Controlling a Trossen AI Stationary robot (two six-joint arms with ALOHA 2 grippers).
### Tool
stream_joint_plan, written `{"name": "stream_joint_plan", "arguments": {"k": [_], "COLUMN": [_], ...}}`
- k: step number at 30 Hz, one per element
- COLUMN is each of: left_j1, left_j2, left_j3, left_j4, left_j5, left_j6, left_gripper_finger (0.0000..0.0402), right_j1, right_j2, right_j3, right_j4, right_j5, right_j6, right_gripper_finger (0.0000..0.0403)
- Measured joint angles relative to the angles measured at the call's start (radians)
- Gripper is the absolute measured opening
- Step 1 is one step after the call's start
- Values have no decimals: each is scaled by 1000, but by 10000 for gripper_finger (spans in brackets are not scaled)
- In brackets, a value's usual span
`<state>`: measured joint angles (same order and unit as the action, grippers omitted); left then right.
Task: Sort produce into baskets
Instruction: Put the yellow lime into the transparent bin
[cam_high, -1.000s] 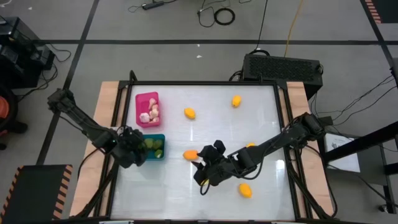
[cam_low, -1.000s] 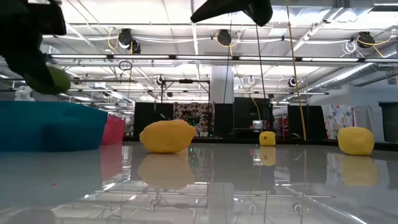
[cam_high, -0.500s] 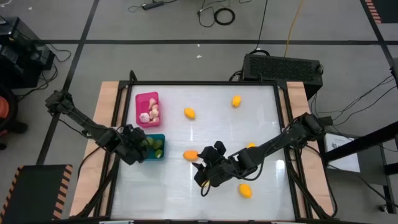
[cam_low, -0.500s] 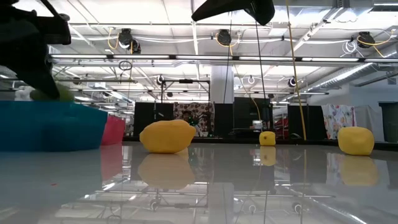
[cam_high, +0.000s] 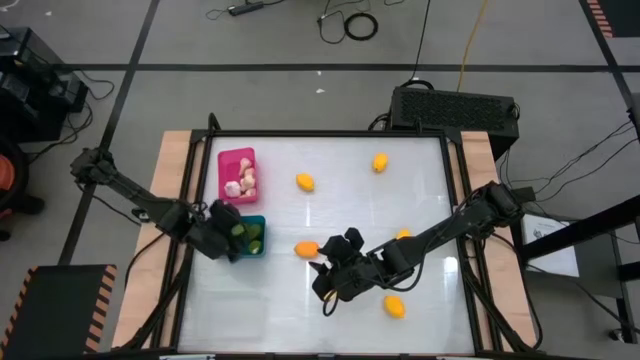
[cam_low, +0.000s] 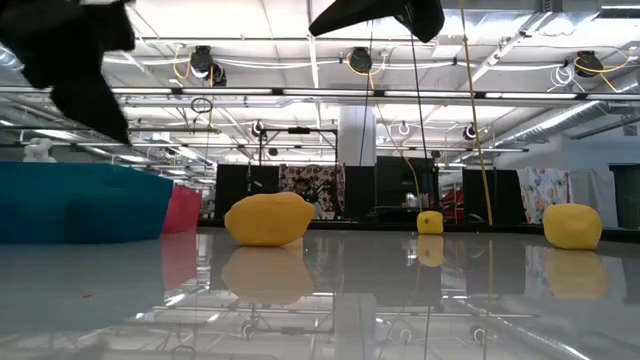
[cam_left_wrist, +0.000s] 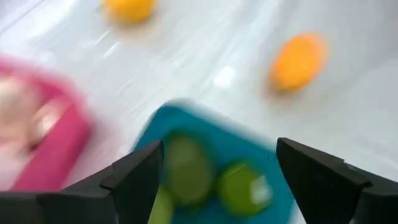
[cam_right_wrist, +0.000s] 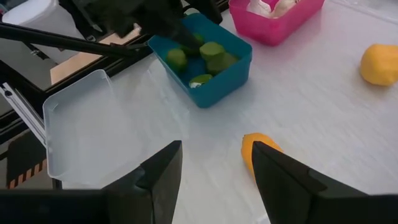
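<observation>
My left gripper (cam_high: 226, 233) hangs open over the near-left end of the teal basket (cam_high: 250, 236), with nothing between its fingers (cam_left_wrist: 217, 186). Several dark green ovals (cam_left_wrist: 186, 168) lie in that basket. The pink basket (cam_high: 237, 175), just beyond it, holds pale bulbs. Yellow-orange fruits lie loose on the table, one (cam_high: 306, 248) right of the teal basket. My right gripper (cam_high: 330, 277) stays open above the table's middle, near that fruit (cam_right_wrist: 260, 149), and holds nothing. The clear basket (cam_right_wrist: 93, 127) stands near the table's left front.
More yellow-orange fruits lie at the far middle (cam_high: 305, 182), the far right (cam_high: 380, 162), the middle right (cam_high: 403, 234) and the near right (cam_high: 395, 305). Free white tabletop lies between them. Wooden rails run along the table's left and right sides.
My left gripper has opened wider and let go of a green oval, which has dropped into the teal basket. The gripper has swung a little toward the table's right, over the basket, and tipped up somewhat.
</observation>
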<state>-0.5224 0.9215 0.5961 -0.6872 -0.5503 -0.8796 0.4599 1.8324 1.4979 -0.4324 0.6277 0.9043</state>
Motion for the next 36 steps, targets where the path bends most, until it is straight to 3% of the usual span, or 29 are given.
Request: {"name": "stream_joint_plan", "arguments": {"k": [3,8,18,26,36], "left_j1": [0,0,-2,-2,-2], "left_j2": [0,17,204,383,498], "left_j3": [1,2,2,2,2], "left_j4": [195,473,743,913,1190], "left_j5": [19,143,228,314,359], "left_j6": [152,357,583,644,759], "left_gripper_finger": [317,317,317,317,317], "right_j1": [0,3,20,49,73], "right_j2": [0,0,0,-2,-2], "right_j3": [0,0,0,0,0], "right_j4": [1,2,1,-84,-160], "right_j5": [0,0,29,36,84], "right_j6": [0,0,3,-3,90], "right_gripper_finger": [187,187,187,187,187]}}
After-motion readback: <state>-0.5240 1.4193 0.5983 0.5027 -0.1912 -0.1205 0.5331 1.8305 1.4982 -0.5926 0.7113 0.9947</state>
